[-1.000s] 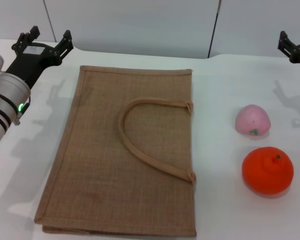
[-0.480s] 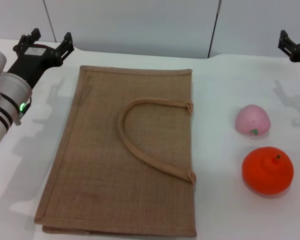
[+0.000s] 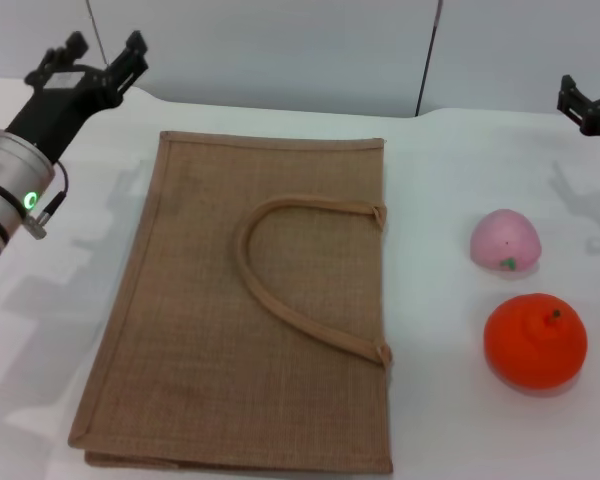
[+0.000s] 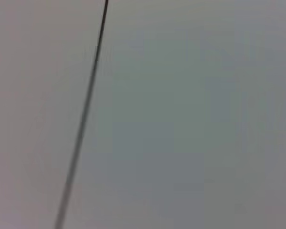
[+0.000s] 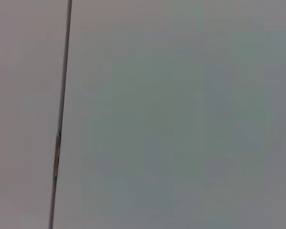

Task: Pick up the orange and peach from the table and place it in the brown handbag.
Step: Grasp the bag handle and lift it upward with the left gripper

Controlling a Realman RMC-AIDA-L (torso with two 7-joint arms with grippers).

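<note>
The brown handbag [image 3: 260, 300] lies flat on the white table [image 3: 450, 400], its looped handle [image 3: 280, 290] resting on top. The pink peach [image 3: 504, 240] sits to its right, and the orange [image 3: 535, 340] sits just in front of the peach. Both fruits rest on the table, apart from the bag. My left gripper [image 3: 98, 58] is open and empty, raised beyond the bag's far left corner. My right gripper [image 3: 585, 105] shows only partly at the right edge, behind the peach and well clear of both fruits. Both wrist views show only a plain wall with a dark seam.
A grey panelled wall [image 3: 280, 50] stands behind the table's far edge. Bare tabletop lies between the bag and the fruits, and to the left of the bag under my left arm [image 3: 10, 185].
My left arm has lifted and swung its gripper up and slightly back. My right gripper has barely moved, sinking only slightly. The bag and fruits have not moved.
</note>
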